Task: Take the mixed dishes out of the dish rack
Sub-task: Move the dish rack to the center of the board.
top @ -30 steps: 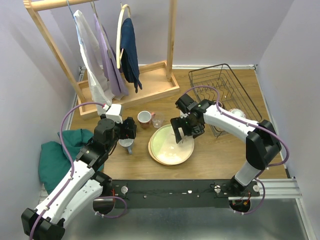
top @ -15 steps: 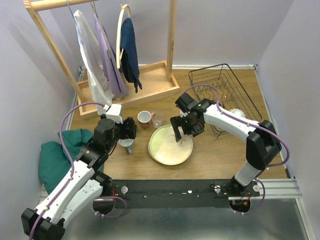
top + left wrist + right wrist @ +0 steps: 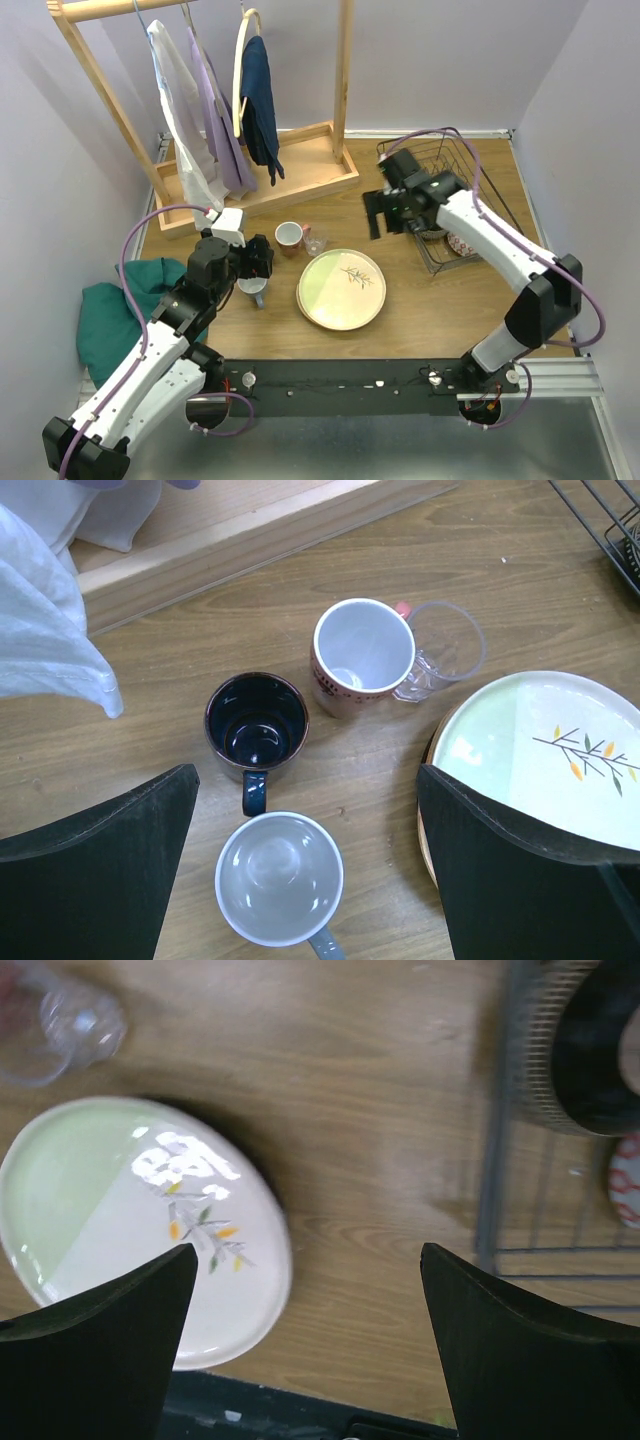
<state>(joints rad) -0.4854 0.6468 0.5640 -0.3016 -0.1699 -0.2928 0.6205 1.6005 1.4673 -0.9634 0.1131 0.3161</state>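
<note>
Right tool (image 3: pixel 384 212) fingers apart, empty, hovering over bare worktop (image 3: pixel 430 305) between twig plate (image 3: pixel 341 289) and dish rack (image 3: pixel 498 1110)
Left tool (image 3: pixel 256 262) also spread, empty, over unloaded cups at left centre: dark mug (image 3: pixel 256 720), grey mug (image 3: pixel 280 878), pink mug (image 3: pixel 362 657), clear glass (image 3: pixel 447 645)
Left in rack: dark bowl (image 3: pixel 600 1055), red-patterned piece (image 3: pixel 627 1180), at its lower end
Rack lies right of right tool, long axis up-down frame; right arm far nearer
Likely next: reach rightward over wire wall
</note>
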